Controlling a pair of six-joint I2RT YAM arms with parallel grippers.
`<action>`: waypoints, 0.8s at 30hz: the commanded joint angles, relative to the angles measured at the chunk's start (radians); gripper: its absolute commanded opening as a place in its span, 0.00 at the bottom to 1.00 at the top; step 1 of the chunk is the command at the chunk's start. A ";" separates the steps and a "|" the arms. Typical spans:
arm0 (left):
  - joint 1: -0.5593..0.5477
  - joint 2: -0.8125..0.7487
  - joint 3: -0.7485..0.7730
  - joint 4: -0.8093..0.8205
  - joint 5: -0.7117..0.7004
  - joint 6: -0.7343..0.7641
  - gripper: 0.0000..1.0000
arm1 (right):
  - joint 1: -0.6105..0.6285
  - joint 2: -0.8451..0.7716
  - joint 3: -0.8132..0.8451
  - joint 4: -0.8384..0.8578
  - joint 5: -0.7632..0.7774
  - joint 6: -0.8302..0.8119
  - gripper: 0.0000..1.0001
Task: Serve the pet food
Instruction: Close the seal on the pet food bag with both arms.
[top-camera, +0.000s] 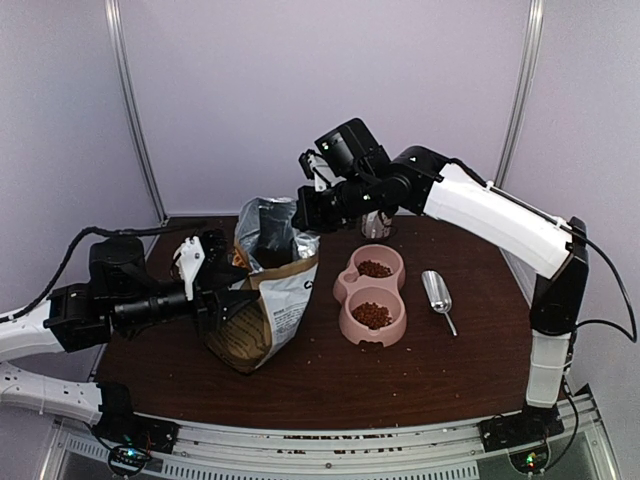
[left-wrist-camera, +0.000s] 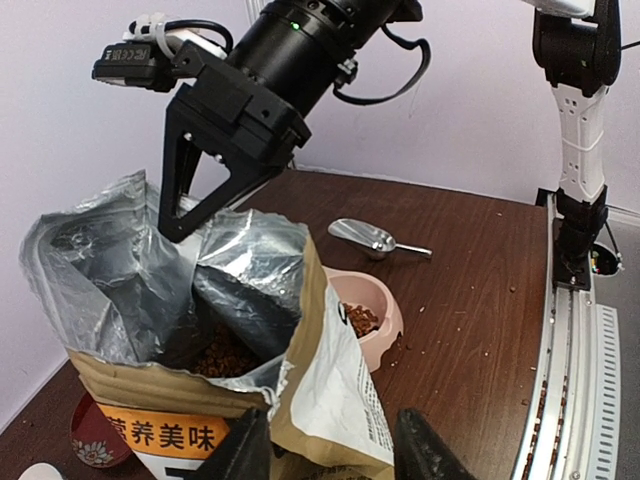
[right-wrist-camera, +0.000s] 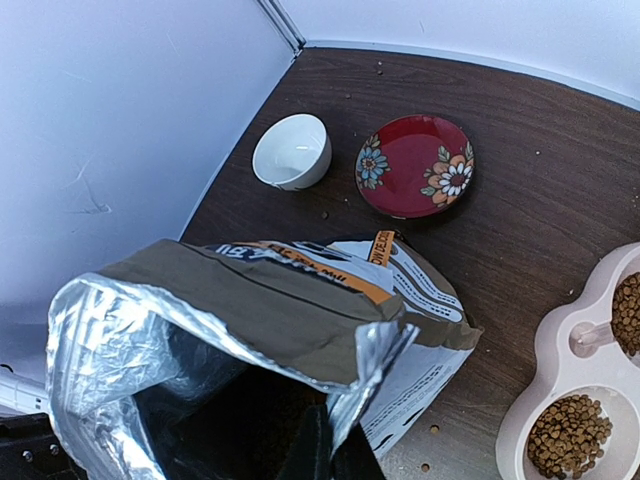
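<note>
The right end effector (left-wrist-camera: 170, 230) pinches the foil lip of the tall tan paper bag (left-wrist-camera: 320, 390); the left end effector (left-wrist-camera: 335, 455) hovers at its side, half-wide. Brown kibble pellets (left-wrist-camera: 222, 355) lie just below; an uneven tug could tip the bag, spilling them

We see a dark brown table (top-camera: 400, 380) with a wood-grain top that takes a soft sheen from the even, diffuse light. Pale walls (top-camera: 300, 80) with a faint lilac tint close it in at the back and on both sides, plain and smooth. Two slim metal posts (top-camera: 135, 110) rise from behind the table, one at the left and one at the right, each leaning slightly outward from where we look down. Where the back wall meets the tabletop, a thin light strip (right-wrist-camera: 450, 55) runs along the joint. Along the near edge we see a silver metal rail (top-camera: 350, 440).
</note>
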 joint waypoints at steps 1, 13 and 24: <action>-0.004 0.014 0.033 0.042 0.012 0.021 0.45 | -0.013 -0.036 0.049 0.161 0.043 -0.005 0.00; -0.005 0.022 -0.020 0.086 -0.142 0.017 0.50 | -0.014 -0.055 0.006 0.194 0.019 -0.002 0.00; -0.005 0.074 -0.033 0.192 -0.100 0.016 0.39 | -0.013 -0.064 -0.015 0.208 0.009 0.016 0.00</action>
